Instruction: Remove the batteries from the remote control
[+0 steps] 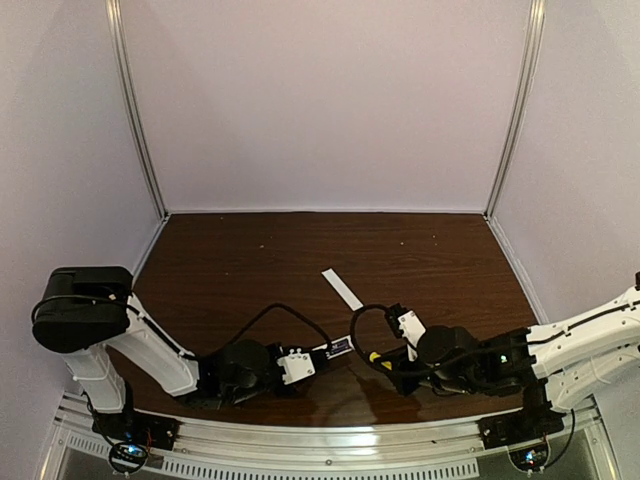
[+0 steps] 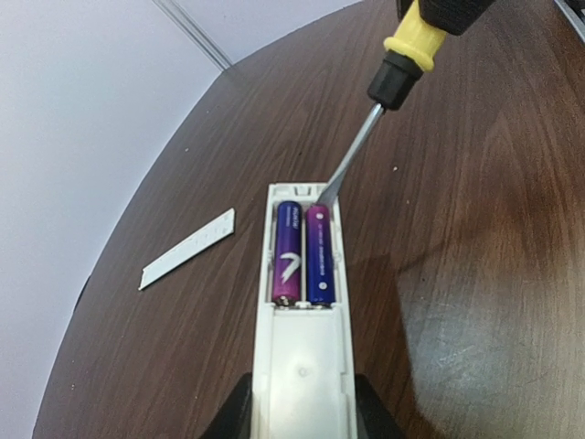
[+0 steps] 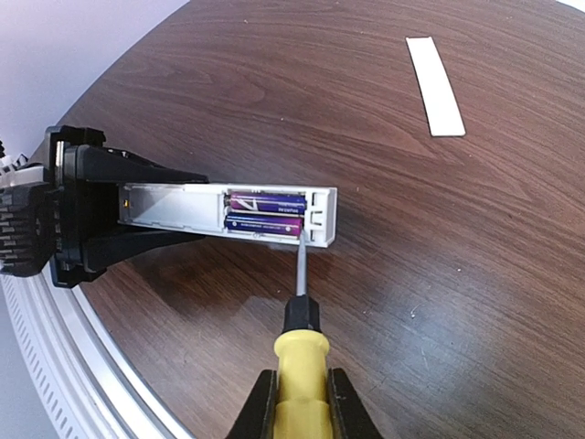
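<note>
Top view: both arms stretch low by the near edge of the bench [image 1: 250, 260], left tool [image 1: 308, 361] clamped on the remote control [image 1: 338, 348]. Left wrist: the screwdriver [image 2: 352, 163] tip is at the end of the seated batteries [image 2: 304, 254] — prying is the step. Right wrist: right tool [image 3: 297, 407] clamped on its handle — next, I think, a gentle lever upward.
</note>
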Robot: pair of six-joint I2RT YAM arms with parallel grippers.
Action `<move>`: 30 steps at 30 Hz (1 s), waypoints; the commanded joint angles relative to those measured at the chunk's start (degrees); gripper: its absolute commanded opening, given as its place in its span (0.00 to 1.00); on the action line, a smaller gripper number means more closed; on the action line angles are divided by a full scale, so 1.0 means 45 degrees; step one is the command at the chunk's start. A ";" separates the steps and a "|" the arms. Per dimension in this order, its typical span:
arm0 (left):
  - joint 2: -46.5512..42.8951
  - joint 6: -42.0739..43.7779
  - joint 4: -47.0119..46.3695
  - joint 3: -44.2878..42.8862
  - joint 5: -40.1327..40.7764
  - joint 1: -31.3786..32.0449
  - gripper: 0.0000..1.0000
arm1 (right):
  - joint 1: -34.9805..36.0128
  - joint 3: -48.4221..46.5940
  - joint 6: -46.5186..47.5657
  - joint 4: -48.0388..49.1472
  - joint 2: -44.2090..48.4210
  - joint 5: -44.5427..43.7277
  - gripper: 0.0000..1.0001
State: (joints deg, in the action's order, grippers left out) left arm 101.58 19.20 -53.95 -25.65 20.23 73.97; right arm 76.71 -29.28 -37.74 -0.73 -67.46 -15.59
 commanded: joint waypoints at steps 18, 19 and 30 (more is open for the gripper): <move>-0.0929 -0.0043 -0.1831 0.0586 -0.1301 0.0046 0.00 | -0.0392 0.0999 0.0573 0.3323 0.0090 0.4141 0.00; -0.0927 -0.0038 -0.1855 0.0600 -0.1325 0.0043 0.00 | -0.0433 0.1047 0.0564 0.3397 0.0148 0.4212 0.00; -0.0875 -0.0043 -0.1881 0.0601 -0.1585 0.0029 0.00 | -0.0906 0.1586 0.0611 0.4221 0.0675 0.5313 0.00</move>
State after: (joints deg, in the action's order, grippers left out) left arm 99.61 19.20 -53.84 -21.80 16.01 73.97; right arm 72.29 -22.09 -36.14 9.80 -65.58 -1.41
